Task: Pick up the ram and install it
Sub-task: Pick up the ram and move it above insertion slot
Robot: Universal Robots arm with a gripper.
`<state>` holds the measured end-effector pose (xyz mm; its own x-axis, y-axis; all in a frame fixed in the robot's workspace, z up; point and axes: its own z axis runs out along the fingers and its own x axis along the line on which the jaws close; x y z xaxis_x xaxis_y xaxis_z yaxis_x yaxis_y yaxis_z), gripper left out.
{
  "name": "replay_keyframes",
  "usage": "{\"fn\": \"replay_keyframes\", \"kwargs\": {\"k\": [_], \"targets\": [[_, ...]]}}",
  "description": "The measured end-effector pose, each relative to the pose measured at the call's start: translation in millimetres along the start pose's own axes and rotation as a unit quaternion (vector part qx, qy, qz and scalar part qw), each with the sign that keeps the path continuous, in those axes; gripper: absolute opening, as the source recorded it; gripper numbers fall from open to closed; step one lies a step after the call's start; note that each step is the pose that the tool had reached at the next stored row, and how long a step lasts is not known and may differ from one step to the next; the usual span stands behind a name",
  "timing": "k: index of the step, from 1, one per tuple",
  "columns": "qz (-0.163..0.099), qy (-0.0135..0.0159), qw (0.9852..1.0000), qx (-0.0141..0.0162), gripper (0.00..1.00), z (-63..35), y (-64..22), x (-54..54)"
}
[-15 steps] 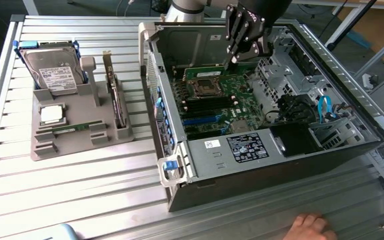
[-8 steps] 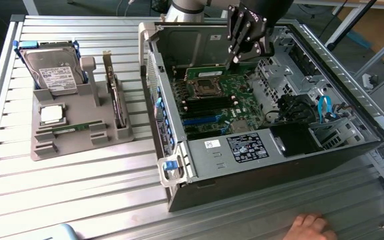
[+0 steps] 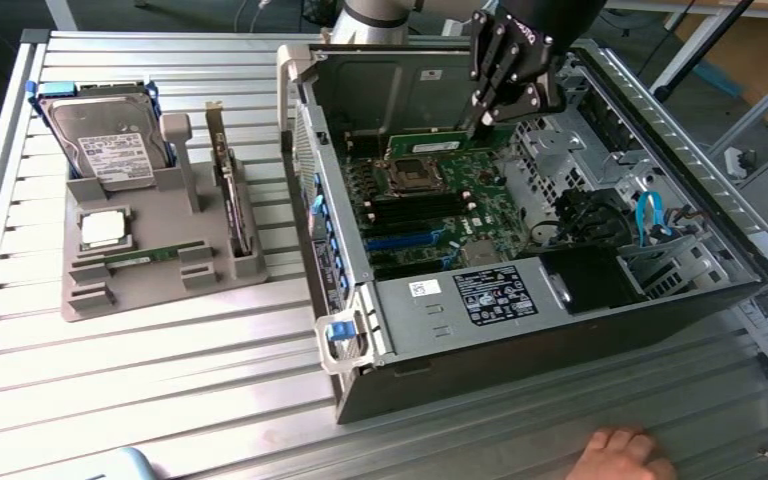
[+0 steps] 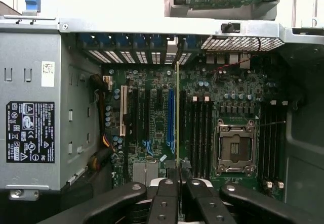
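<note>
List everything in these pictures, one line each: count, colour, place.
ram: two, green, one held above the motherboard, one in the holder
computer case: one, grey and black, open, mid-table
motherboard: one, green, inside the case
processor socket: one, silver, on the motherboard
holder: one, grey, at the exterior view's left of the case
hard drive: one, silver in a blue frame, in the holder
processor chip: one, silver, on the holder
expansion card: one, dark, upright in the holder
table: one, silver slats
gripper: one, black, shut on the ram
hand: one, on the table's near edge
</note>
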<state>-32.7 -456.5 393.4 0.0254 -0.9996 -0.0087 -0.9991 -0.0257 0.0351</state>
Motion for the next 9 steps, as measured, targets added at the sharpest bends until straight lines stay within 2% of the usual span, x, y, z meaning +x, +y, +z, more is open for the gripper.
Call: {"fn": "replay_keyframes", "kwargs": {"k": [9], "targets": [[0.000,0.0000,1.0000,0.0000,0.12,0.5,-1.9,0.0]]}}
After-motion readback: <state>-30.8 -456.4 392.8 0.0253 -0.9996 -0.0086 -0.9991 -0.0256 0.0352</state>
